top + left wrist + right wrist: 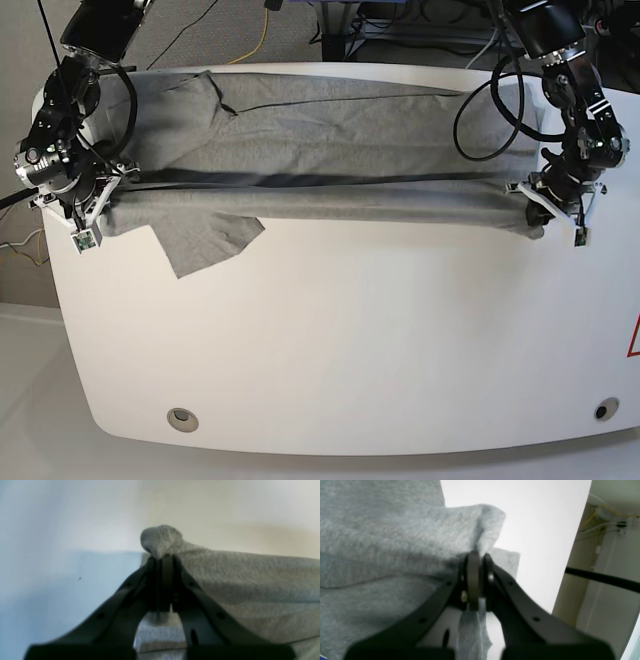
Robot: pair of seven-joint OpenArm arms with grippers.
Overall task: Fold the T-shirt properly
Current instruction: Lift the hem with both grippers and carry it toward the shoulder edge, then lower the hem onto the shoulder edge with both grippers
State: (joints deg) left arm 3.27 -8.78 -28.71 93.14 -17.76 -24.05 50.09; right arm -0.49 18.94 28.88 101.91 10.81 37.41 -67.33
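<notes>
Grey T-shirt point(330, 130) lies stretched across the far half of the white table point(350, 340), its near edge doubled over into a long band running from one arm to the other. At the band's end on the base view's right, the left gripper point(162, 557) has its fingers point(167, 580) closed on a bunched corner of the T-shirt. At the opposite end, the right gripper point(476, 555) pinches the fabric too, fingers point(473, 580) shut on a fold. One sleeve point(205, 245) spills out from under the band toward the table's near edge, close to the right gripper.
</notes>
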